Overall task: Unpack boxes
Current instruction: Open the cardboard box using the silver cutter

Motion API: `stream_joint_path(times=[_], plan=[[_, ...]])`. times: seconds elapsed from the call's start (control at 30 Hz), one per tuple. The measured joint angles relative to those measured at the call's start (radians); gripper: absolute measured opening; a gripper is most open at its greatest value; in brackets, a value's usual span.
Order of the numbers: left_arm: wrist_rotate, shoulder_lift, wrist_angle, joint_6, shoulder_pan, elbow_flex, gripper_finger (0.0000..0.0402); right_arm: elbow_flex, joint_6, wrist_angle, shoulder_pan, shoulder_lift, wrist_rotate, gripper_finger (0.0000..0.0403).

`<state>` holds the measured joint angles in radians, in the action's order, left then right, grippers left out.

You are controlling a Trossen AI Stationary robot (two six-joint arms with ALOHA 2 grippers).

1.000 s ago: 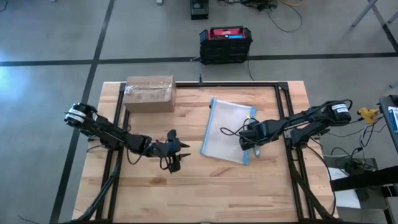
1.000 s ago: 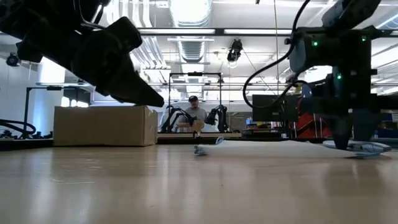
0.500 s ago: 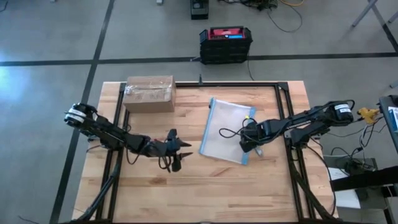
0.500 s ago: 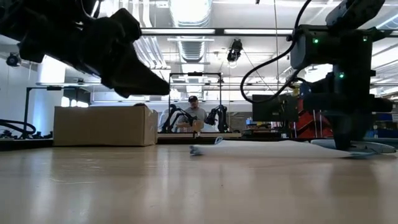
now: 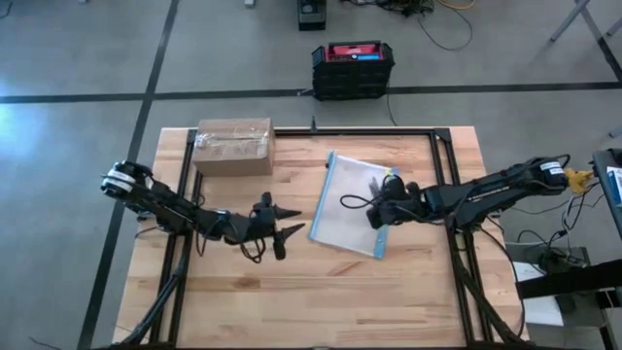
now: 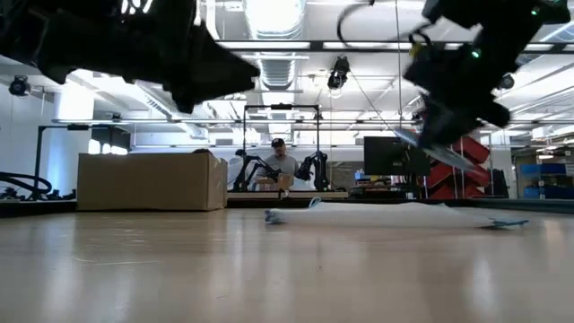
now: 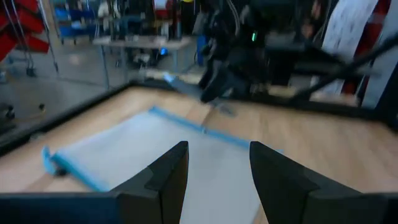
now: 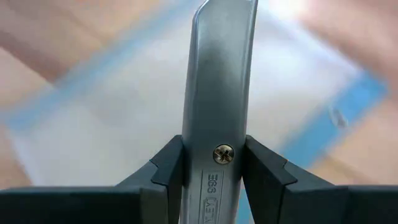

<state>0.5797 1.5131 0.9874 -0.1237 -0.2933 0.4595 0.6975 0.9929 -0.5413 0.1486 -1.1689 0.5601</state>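
At table's far left corner, brown cardboard box [image 5: 233, 146], flaps shut, clear tape across top. Clear blue-edged pouch [image 5: 352, 202] lies mid-table. Right gripper [image 8: 217, 163] clamps silver utility knife [image 8: 219, 93] above pouch. Left gripper [image 5: 289, 235] empty, fingers apart, beside pouch.

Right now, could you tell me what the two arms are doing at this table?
The right gripper is shut on a silver metal utility knife, held in the air above the flat clear plastic pouch with a blue edge. The left gripper hovers open beside that pouch, holding nothing. The plain brown cardboard box sits at the wooden table's far left corner, taped shut and untouched by either arm, so unpacking has not begun.
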Motion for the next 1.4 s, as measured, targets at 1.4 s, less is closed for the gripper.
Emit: stream_joint_path(times=[1.4], plan=[[0.320,0.552,0.133,0.043,0.112,0.464,0.0195,0.018,-0.792,1.265,0.066,-0.378,0.230,0.0108]])
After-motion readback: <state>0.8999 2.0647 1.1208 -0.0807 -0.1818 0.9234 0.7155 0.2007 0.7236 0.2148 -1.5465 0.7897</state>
